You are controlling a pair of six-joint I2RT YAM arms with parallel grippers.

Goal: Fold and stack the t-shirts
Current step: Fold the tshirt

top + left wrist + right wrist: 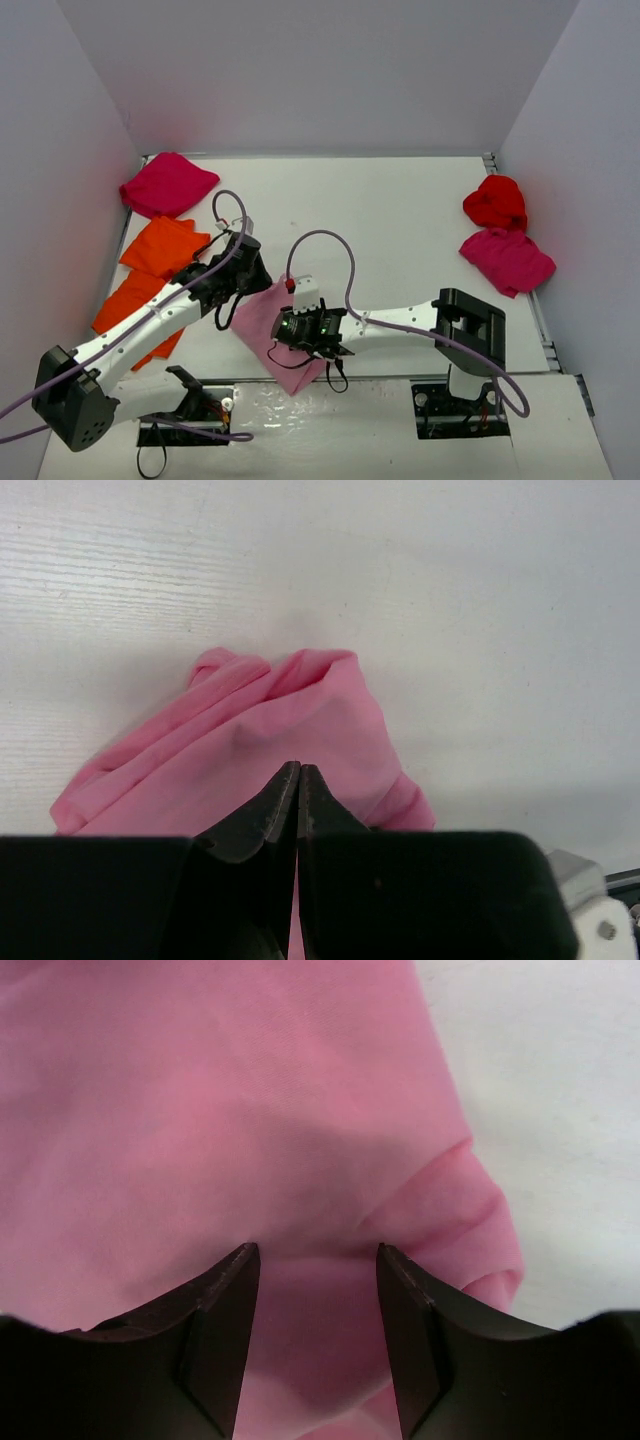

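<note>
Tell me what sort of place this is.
Probably a robot lab's test cell: a white table boxed in by plain panels, the left arm and right arm bolted at its near edge, and a pink t-shirt among others awaiting folding.

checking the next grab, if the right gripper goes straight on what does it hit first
The light pink t-shirt: the right gripper points open-jawed at its cloth, seemingly close, though depth is unclear.

A white table (pixel 400 210) with faint wood grain, boxed in by plain pale grey walls (pixel 320 70) at nine, twelve and three o'clock, under soft, even light.
</note>
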